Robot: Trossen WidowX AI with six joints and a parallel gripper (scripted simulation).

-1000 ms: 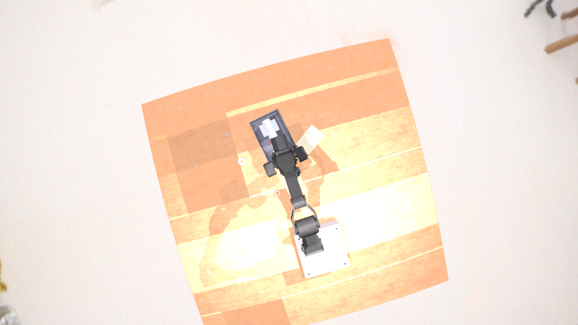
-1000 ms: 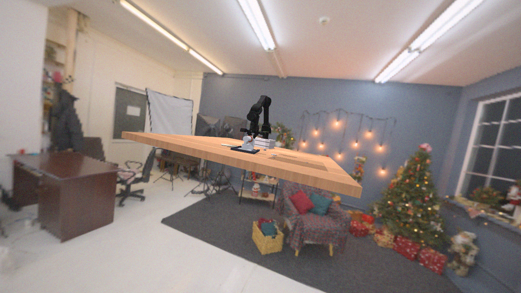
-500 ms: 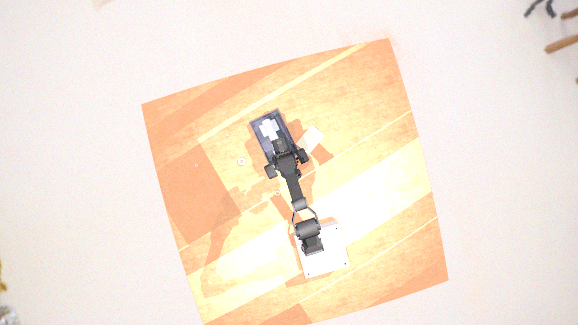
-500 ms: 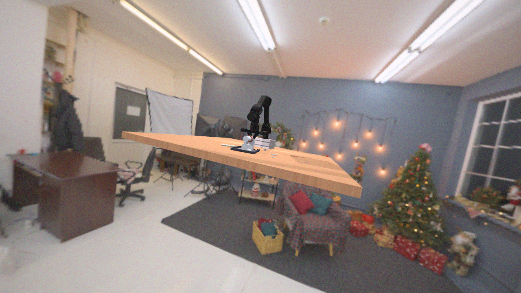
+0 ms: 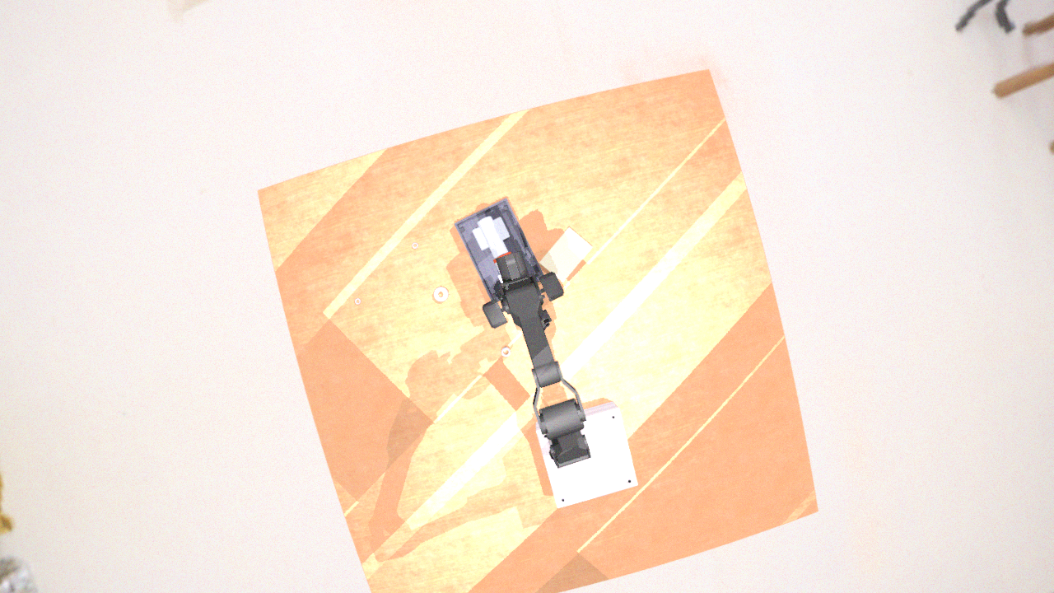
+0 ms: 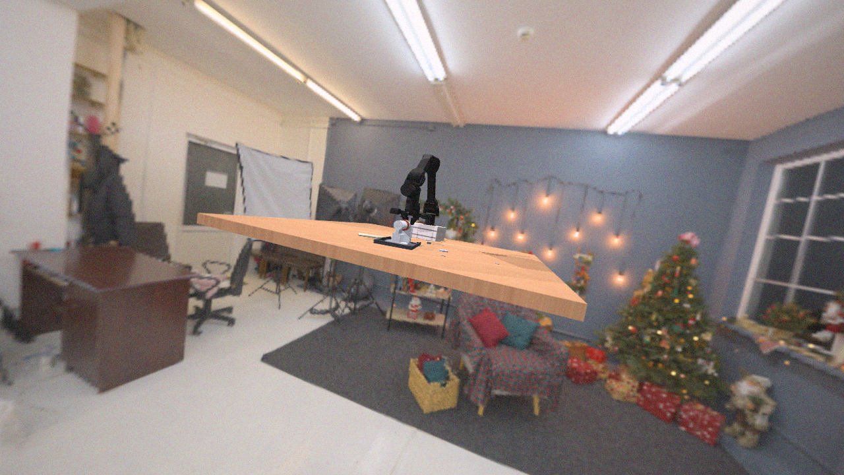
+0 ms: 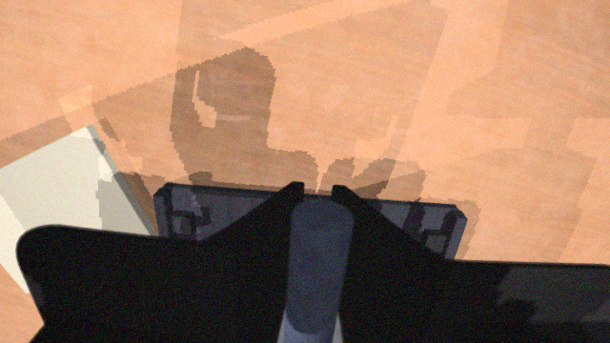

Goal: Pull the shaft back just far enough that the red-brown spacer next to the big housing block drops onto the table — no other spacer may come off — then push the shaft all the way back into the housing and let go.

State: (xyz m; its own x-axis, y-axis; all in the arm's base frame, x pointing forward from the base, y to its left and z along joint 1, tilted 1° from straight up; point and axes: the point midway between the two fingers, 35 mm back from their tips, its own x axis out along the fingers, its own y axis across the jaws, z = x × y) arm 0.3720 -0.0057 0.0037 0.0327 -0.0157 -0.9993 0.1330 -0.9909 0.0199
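The grey-white housing block [image 5: 486,234] [image 6: 402,234] stands on the dark base tray [image 5: 471,259] [image 6: 412,245] [image 7: 429,206]. A red-brown spacer [image 6: 403,229] shows as a thin reddish band beside the housing, up on the shaft line and not on the table. My gripper [image 7: 316,195] is shut on the shaft [image 7: 320,267], a grey rounded bar that runs between the two fingers in the wrist view. From above, the hand covers most of the shaft. Any other spacers on the shaft are hidden.
A flat cream block [image 5: 566,253] [image 7: 52,191] lies close beside the tray. Several small rings lie on the table, including a larger pale ring [image 5: 440,294] and a smaller one [image 5: 506,352] nearer the arm's white base plate [image 5: 605,460].
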